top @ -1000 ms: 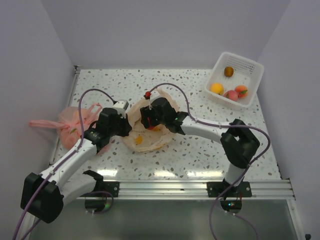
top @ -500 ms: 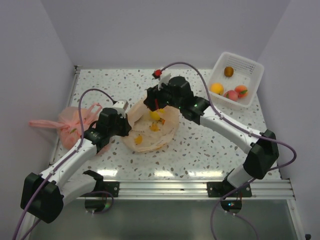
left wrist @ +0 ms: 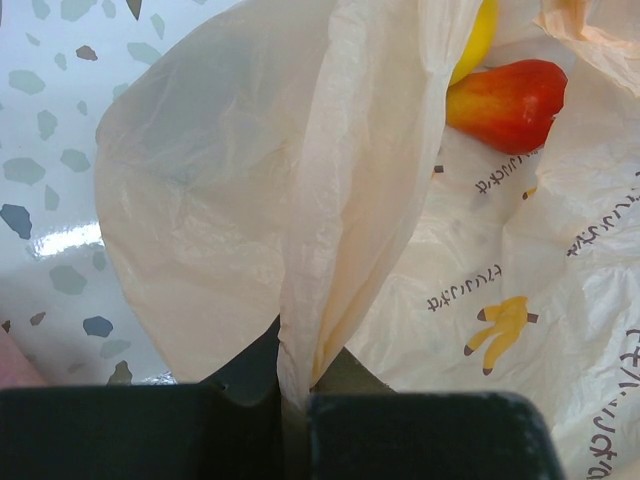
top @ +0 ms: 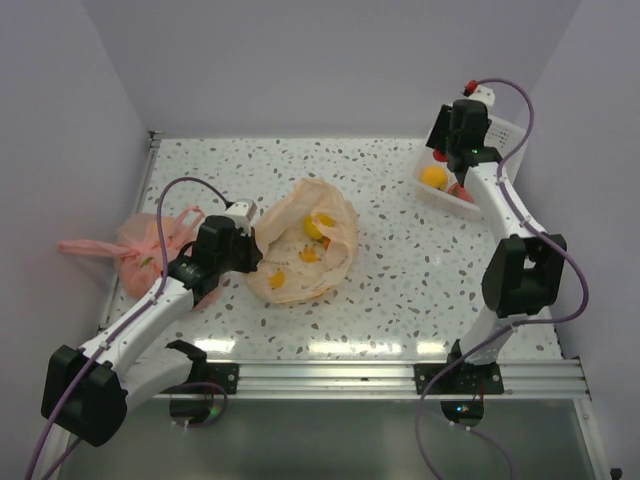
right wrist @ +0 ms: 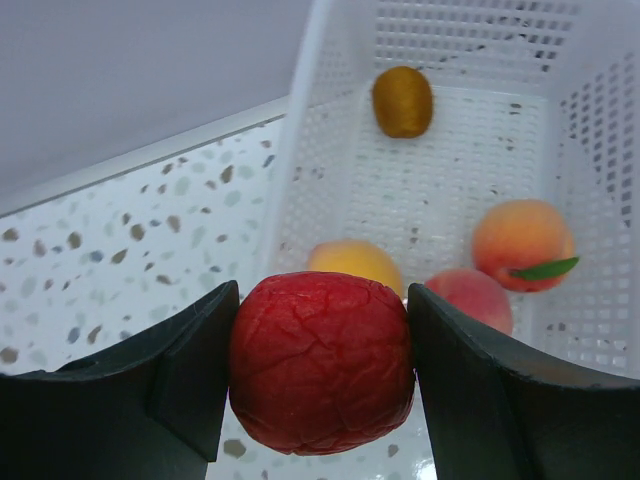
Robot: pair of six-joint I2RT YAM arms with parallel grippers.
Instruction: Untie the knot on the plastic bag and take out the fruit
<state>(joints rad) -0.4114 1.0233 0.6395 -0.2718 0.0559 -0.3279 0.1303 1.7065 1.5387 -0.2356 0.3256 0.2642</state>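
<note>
Now: right claw [right wrist: 320,335] is clamped on a wrinkled red fruit [right wrist: 320,385], its fingers spread just to the fruit's width. A white basket [right wrist: 296,150] sits just ahead and below, with four fruits inside. Left claw [left wrist: 295,405] is pinched tight on a fold of the plastic bag [left wrist: 250,200]. The bag lies open on the worktop [top: 400,290] ahead of it, holding a glossy red-orange fruit [left wrist: 508,103] and a yellow fruit [left wrist: 480,40].

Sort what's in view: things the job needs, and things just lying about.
Job:
plastic bag, open, pinched by the left gripper
fruit inside it
red fruit held by the right gripper
white basket below it, holding other fruit

Lying about:
pink bag, untouched at the table's left edge
</note>
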